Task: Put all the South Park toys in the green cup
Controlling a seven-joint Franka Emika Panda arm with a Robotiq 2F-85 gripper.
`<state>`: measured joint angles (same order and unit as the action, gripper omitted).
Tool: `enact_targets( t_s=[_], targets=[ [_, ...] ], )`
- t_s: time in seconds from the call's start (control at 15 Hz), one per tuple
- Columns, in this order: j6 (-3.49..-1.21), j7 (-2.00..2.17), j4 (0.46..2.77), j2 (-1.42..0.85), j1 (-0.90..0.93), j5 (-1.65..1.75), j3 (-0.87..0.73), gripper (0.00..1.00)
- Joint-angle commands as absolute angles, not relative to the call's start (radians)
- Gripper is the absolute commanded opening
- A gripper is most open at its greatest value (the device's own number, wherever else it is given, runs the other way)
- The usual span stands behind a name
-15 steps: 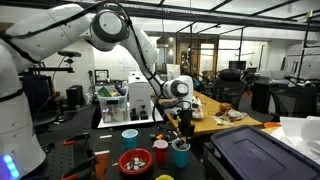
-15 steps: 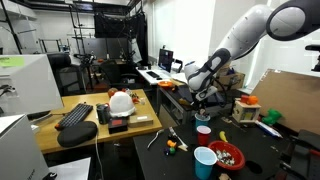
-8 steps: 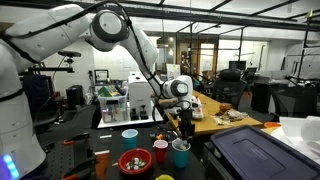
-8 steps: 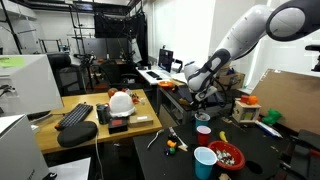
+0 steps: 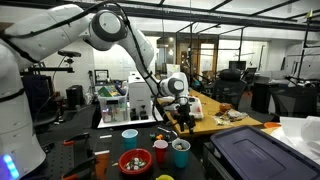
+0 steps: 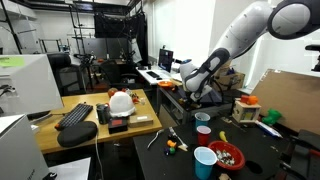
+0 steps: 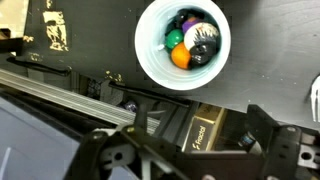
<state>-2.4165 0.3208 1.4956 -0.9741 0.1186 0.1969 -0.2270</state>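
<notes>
The green cup [image 5: 180, 153] stands on the dark table beside the red cup [image 5: 160, 152]. In the wrist view I look straight down into the green cup [image 7: 150, 60]; its inside looks pale. Several small toys [image 7: 190, 42] lie in it: green, orange, purple and black-and-white. My gripper [image 5: 184, 120] hangs a little above the cup, also seen in the other exterior view [image 6: 203, 101]. In the wrist view the gripper [image 7: 188, 150] is open, and its dark fingers [image 7: 272, 140] stand wide apart with nothing between them.
A light-blue cup [image 5: 130, 137] and a red bowl [image 5: 133, 160] of small pieces stand near the cups. A few small coloured pieces [image 6: 172, 146] lie on the table. A gold box [image 7: 200, 128] sits below the table edge. A wooden desk [image 6: 75, 125] holds a keyboard.
The jaws have opened from about half open to wide. The gripper has risen slightly above the green cup.
</notes>
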Motion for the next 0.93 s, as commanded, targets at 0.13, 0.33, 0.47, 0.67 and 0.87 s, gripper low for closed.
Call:
enact_targets(
  t_s=[0.13, 0.33, 0.47, 0.67, 0.87],
  targets=[
    [-2.5, 0.29, 1.618, -0.871, 0.159, 0.202, -0.18, 1.0],
    [-2.504, 0.256, 1.643, -0.845, 0.15, 0.178, -0.125, 1.0],
    [-2.51, 0.219, 1.655, -0.836, 0.139, 0.157, -0.082, 1.0],
    [-2.514, 0.149, 1.651, -0.838, 0.125, 0.13, -0.019, 1.0],
    [-2.506, 0.108, 1.629, -0.857, 0.131, 0.114, 0.024, 1.0]
  ],
)
